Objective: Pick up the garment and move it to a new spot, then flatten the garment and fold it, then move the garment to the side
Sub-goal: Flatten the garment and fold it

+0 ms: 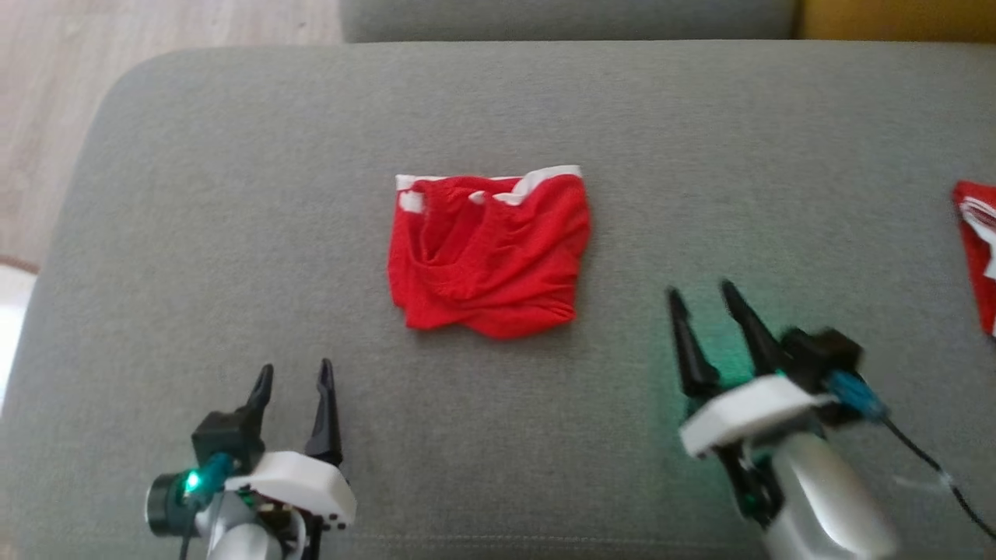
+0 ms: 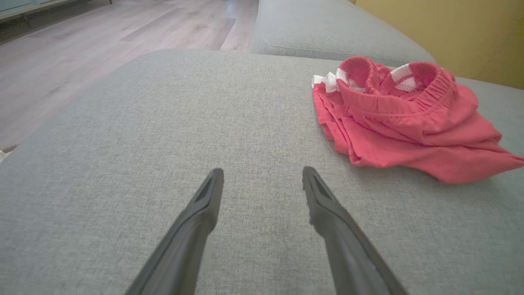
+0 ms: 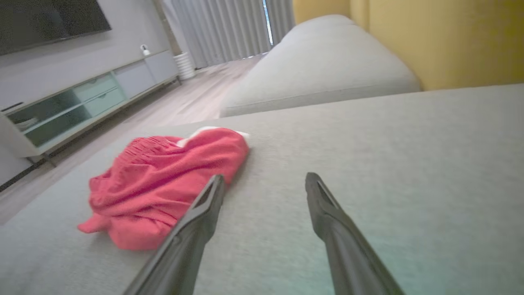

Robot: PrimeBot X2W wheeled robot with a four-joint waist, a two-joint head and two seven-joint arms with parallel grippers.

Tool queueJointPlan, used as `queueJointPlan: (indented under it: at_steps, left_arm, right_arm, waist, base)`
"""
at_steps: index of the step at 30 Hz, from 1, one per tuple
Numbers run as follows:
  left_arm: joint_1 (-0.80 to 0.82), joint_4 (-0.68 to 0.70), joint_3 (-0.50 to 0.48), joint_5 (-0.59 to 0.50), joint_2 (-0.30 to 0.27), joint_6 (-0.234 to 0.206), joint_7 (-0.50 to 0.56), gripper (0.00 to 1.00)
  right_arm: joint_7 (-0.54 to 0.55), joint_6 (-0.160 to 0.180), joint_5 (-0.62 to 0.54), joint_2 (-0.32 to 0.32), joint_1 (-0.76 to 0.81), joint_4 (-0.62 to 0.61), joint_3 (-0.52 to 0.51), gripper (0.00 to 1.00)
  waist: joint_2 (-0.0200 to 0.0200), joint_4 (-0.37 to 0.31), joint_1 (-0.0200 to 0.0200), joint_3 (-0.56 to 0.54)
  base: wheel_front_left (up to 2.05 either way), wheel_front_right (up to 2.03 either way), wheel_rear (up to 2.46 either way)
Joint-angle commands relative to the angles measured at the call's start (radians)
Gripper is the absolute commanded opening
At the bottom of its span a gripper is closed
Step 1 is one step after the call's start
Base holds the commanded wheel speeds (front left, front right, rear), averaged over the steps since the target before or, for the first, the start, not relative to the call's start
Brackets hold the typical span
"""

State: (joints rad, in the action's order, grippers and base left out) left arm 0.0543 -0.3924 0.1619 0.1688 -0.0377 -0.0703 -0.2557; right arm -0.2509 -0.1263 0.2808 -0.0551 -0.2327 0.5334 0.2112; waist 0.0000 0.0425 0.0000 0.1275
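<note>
The garment (image 1: 489, 250) is a pair of red shorts with a white trim, lying crumpled in the middle of the grey cushion (image 1: 233, 194). In the left wrist view the garment (image 2: 405, 119) lies ahead and to the right; in the right wrist view the garment (image 3: 163, 184) lies ahead and to the left. My left gripper (image 1: 297, 376) is open near the front left, apart from the cloth, its two fingers spread (image 2: 262, 174). My right gripper (image 1: 702, 292) is open at the front right, a short way from the garment's right edge, nothing between its fingers (image 3: 264, 180).
Another red and white piece of cloth (image 1: 976, 249) lies at the cushion's right edge. A second grey cushion (image 1: 568, 19) sits behind, with a yellow wall (image 3: 450, 37) beyond. Wooden floor (image 1: 117, 47) lies off the left side, and a low TV cabinet (image 3: 82, 102) stands across the room.
</note>
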Motion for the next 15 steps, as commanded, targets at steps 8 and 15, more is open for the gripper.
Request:
queueJointPlan:
  at_steps: [8, 15]
  left_arm:
    - [0.044, 0.026, 0.031, 0.029, -0.013, -0.003, -0.006, 1.00]
    - [0.049, 0.025, 0.066, 0.053, -0.013, -0.010, -0.006, 1.00]
  right_arm:
    - [0.058, -0.004, 0.104, 0.005, -0.199, 0.016, 0.228, 1.00]
    - [0.086, -0.004, 0.195, 0.005, -0.298, 0.110, 0.292, 1.00]
  waist:
    - [0.0000, 0.120, 0.0000, 0.030]
    - [0.0000, 0.221, 0.0000, 0.069]
  base:
    - [0.00, 0.00, 0.00]
    - [0.00, 0.00, 0.00]
